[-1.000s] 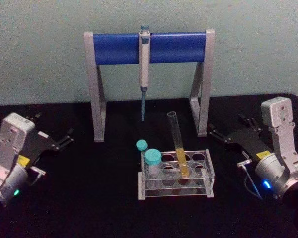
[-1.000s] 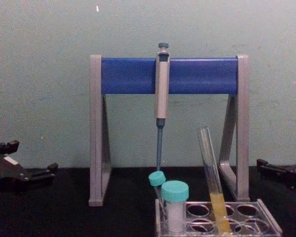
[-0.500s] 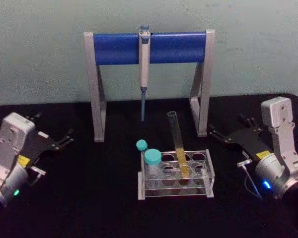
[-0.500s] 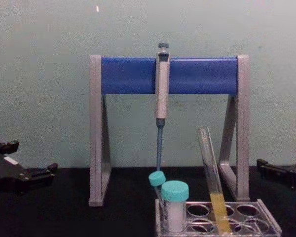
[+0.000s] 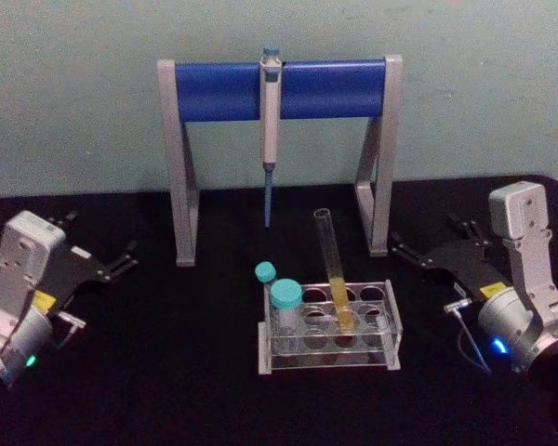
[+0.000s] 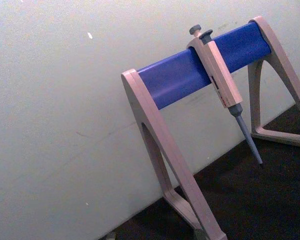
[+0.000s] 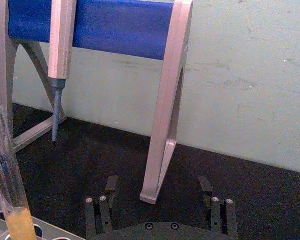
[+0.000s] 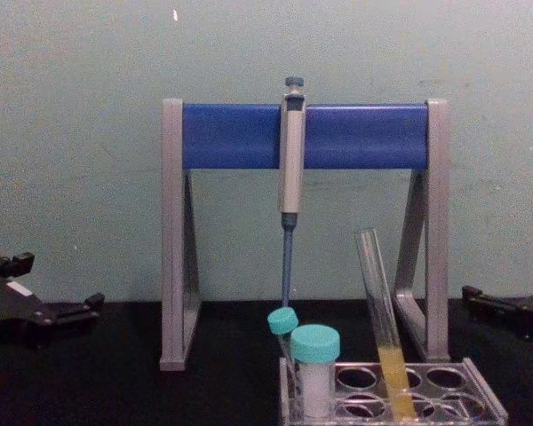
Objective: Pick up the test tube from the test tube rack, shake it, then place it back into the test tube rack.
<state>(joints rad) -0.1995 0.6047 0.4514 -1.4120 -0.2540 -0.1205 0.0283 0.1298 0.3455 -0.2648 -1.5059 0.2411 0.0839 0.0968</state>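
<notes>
The test tube (image 5: 332, 272) is a long clear glass tube with yellow liquid in its lower part. It leans in a middle hole of the low clear test tube rack (image 5: 383, 333) at the table's centre, and nothing holds it. From the side, the test tube (image 8: 381, 324) tilts left above the test tube rack (image 8: 481, 398). My left gripper (image 5: 99, 236) rests open at the far left, well away from the rack. My right gripper (image 5: 426, 234) sits open to the right of the rack. Its fingers (image 7: 111, 185) are spread wide and hold nothing, with the test tube (image 7: 4, 167) off to one side.
Two teal-capped vials (image 5: 285, 299) stand at the rack's left end. Behind the rack is a tall grey-and-blue pipette stand (image 5: 279, 90) with a pipette (image 5: 270, 121) hanging from its bar. The black tabletop (image 5: 167, 362) runs back to a pale wall.
</notes>
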